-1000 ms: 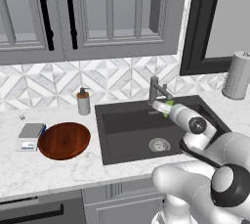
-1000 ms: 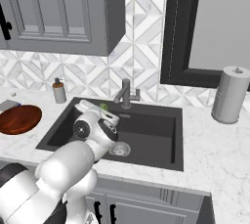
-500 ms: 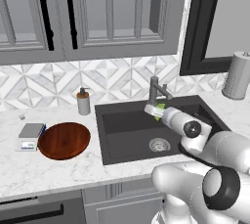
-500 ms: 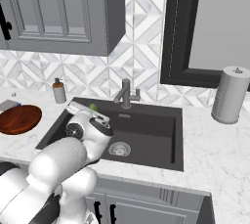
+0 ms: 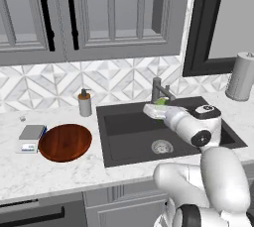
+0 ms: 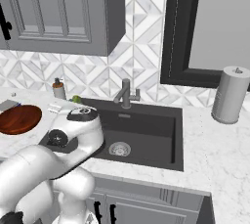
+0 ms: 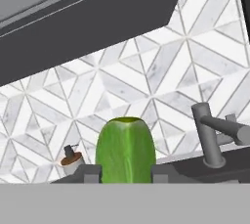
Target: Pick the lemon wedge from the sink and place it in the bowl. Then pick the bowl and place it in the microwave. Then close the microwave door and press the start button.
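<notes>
1. Gripper (image 5: 155, 110) holds the lemon wedge (image 7: 126, 149) between its two finger tips, which are part closed and press on either side of the green piece.
2. Lemon wedge (image 5: 160, 103) is lifted clear of the sink (image 5: 129, 144) floor, hanging above the basin near its back edge.
3. Faucet (image 5: 159, 90) stands just behind and beside the gripper, close to the wedge; from the hand camera the faucet (image 7: 211, 137) lies off to one side of the held piece.
4. Bowl (image 5: 65, 142), the wide reddish-brown one, rests on the table (image 5: 59, 174) well apart from the gripper, beyond the sink's left rim; it is empty.
5. Soap bottle (image 5: 85, 103) stands at the tiled wall between the bowl and the gripper, further back than both.
6. Small grey scale (image 5: 31, 137) sits just beyond the bowl, on the far side from the gripper.
7. Paper towel roll (image 6: 229, 95) stands on the table on the opposite side, past the sink's right rim, far from the gripper.
</notes>
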